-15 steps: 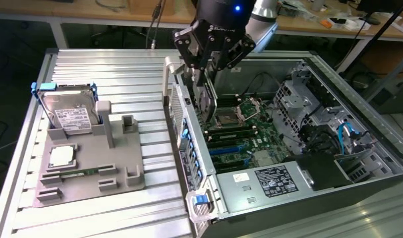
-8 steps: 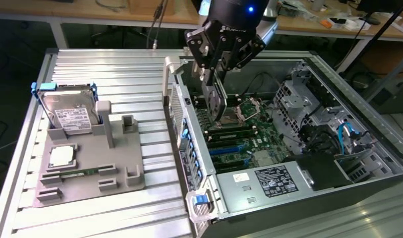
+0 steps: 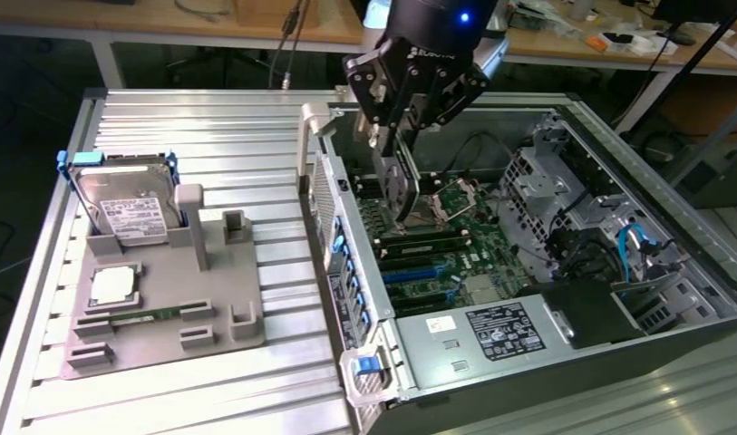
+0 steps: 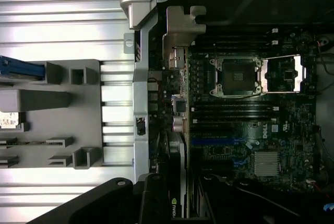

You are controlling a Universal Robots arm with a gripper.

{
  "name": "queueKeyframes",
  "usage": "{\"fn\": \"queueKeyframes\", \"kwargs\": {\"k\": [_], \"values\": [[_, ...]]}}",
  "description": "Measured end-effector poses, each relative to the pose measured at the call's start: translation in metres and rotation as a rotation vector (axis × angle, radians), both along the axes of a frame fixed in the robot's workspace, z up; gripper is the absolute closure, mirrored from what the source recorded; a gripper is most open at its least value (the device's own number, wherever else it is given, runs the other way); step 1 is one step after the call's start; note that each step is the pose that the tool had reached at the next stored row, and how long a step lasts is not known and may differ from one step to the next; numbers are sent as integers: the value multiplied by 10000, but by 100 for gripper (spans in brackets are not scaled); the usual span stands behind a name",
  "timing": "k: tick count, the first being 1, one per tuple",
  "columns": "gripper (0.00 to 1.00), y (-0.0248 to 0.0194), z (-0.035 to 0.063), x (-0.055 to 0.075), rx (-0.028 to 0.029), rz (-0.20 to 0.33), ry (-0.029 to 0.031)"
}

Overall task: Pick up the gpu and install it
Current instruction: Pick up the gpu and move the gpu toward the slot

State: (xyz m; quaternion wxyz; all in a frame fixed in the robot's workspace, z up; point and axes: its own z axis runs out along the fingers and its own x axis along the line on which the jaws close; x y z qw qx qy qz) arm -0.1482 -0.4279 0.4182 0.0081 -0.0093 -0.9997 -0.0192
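My gripper (image 3: 396, 136) hangs over the open computer case (image 3: 658, 181) and is shut on the gpu (image 3: 402, 186). The card is held upright and edge-on, with its lower edge well above the motherboard (image 3: 447, 245) beside the case's rear wall. In the wrist view the gpu (image 4: 176, 151) runs as a thin strip from my gripper (image 4: 177, 200) to its silver end bracket (image 4: 181, 31), which sits close to the rear wall. Blue expansion slots (image 4: 219, 141) lie beside the card on the motherboard (image 4: 292, 125). The card does not touch a slot.
A grey holder tray (image 3: 162, 335) on the ribbed metal table carries a silver hard drive (image 3: 129, 210), a processor chip (image 3: 111, 285) and a narrow memory stick (image 3: 144, 315). Inside the case are an open processor socket (image 4: 235, 76), cables (image 3: 635, 249) and a power supply (image 3: 501, 331).
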Motion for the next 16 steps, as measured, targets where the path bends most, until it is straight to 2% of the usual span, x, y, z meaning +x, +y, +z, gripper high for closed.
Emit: {"fn": "queueKeyframes", "kwargs": {"k": [6,16], "values": [[73,0,0,66,0,-1,0],[73,0,0,71,0,-1,0]]}}
